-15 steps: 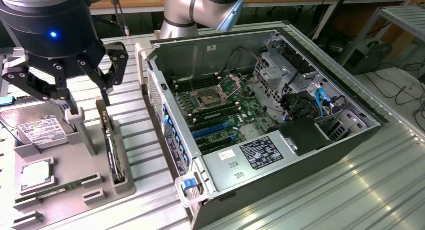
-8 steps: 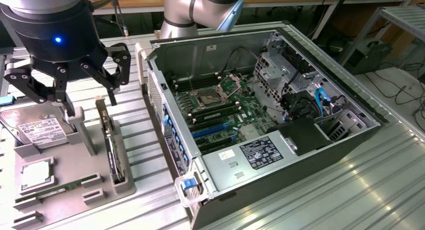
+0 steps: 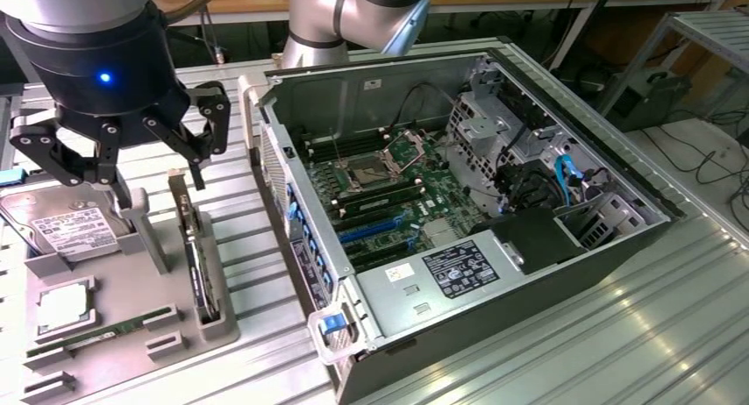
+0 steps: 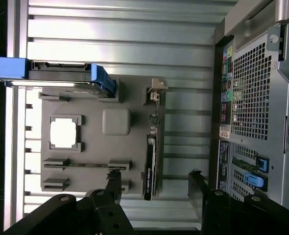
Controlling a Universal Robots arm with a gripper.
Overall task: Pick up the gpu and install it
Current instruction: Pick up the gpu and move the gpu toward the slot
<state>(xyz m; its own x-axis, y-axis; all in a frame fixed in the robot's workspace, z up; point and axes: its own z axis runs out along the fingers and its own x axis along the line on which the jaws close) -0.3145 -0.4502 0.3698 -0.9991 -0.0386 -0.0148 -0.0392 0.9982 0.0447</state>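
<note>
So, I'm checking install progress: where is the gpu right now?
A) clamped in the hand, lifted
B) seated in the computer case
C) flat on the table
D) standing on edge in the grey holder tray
D: the gpu stands on edge in a slot of the grey holder tray, with the open hand above it, holding nothing.

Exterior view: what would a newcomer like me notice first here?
The open computer case, its boards and cables exposed, dominates the exterior view's right. At its upper left, the robot's black hand hangs open above a grey tray where the gpu stands on edge.
</note>
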